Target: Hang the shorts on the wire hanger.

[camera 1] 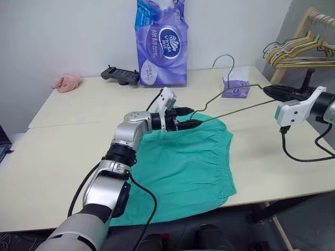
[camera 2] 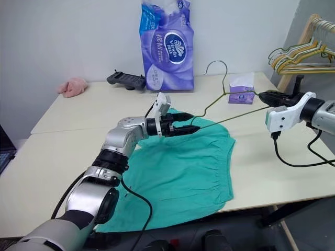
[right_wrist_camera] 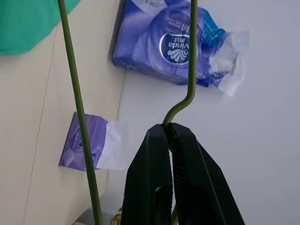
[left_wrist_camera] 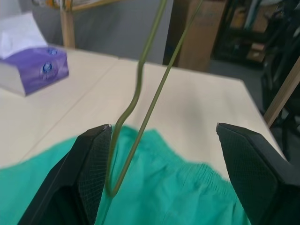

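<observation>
One shorts (camera 1: 183,162), left gripper (camera 1: 189,117) open, right gripper (camera 2: 264,98) clamping one wire hanger (camera 2: 230,116).

Counts of what is on and around the table

One pair of green shorts (camera 1: 191,162), one wire hanger (camera 1: 230,99), one tissue box (camera 1: 235,86), one purple pack of tissue paper (camera 1: 163,44), one pink fluffy cloth (camera 1: 66,81), one black controller-like device (camera 1: 120,75), and two grippers, left gripper (camera 1: 191,118) and right gripper (camera 1: 269,91). A cluster of several hangers (camera 1: 298,49) hangs on one wooden rack; their exact number cannot be told.
</observation>
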